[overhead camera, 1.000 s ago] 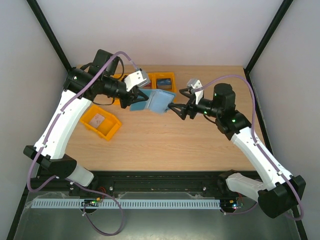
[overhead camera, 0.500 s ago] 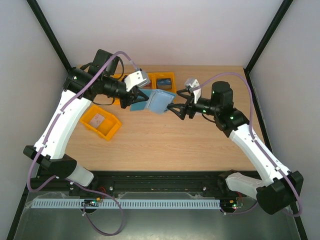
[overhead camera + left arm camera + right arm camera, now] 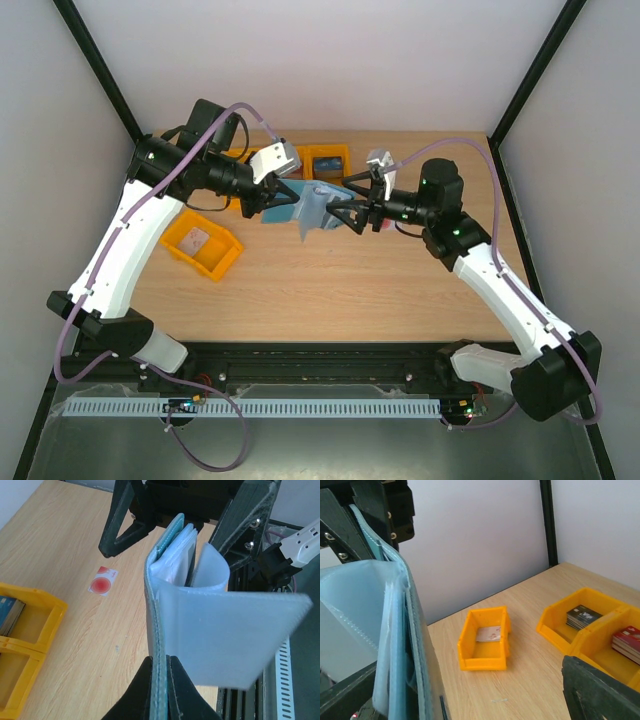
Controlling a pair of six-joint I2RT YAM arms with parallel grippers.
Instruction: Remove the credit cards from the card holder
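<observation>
Above the table, L end effector pinches card holder; R end effector spread astride it.

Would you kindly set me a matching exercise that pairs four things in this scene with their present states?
Things:
1. card holder
2. left gripper
3. right gripper
4. red-dot card

States:
A. jaws wide open
B. lying flat on the table
C. held above the table, folded open
D. clamped shut on a teal edge

Pairs: 1-C, 2-D, 3-A, 4-B
</observation>
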